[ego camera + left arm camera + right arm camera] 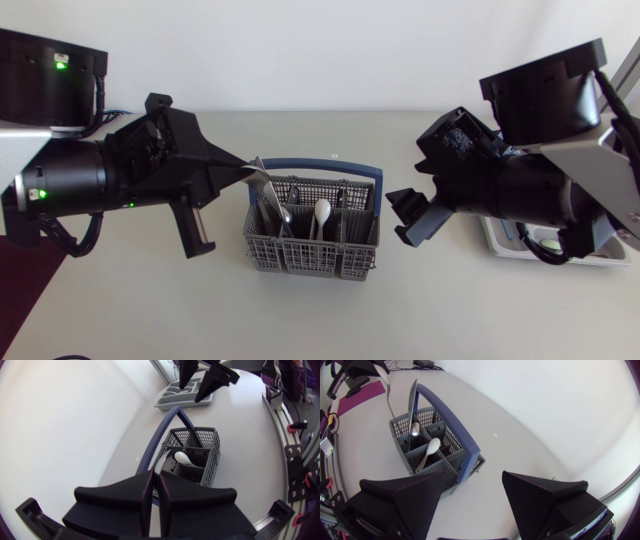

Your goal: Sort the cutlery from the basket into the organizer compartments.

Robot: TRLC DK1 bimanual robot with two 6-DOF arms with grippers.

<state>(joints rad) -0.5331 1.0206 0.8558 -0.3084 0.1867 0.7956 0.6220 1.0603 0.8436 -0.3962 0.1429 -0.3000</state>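
Currently the left gripper [244,168] is pinching shut on a silver utensil [262,179] at the left-rear corner of the basket [310,258], mid-table; the right gripper [408,217] is hovering wide open beside the basket, gripping nothing.

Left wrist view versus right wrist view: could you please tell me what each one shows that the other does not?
Only the left wrist view shows the organizer, beyond the basket. Only the right wrist view shows the purple mat beyond the basket. Both show the basket, its white spoon and the open right gripper.
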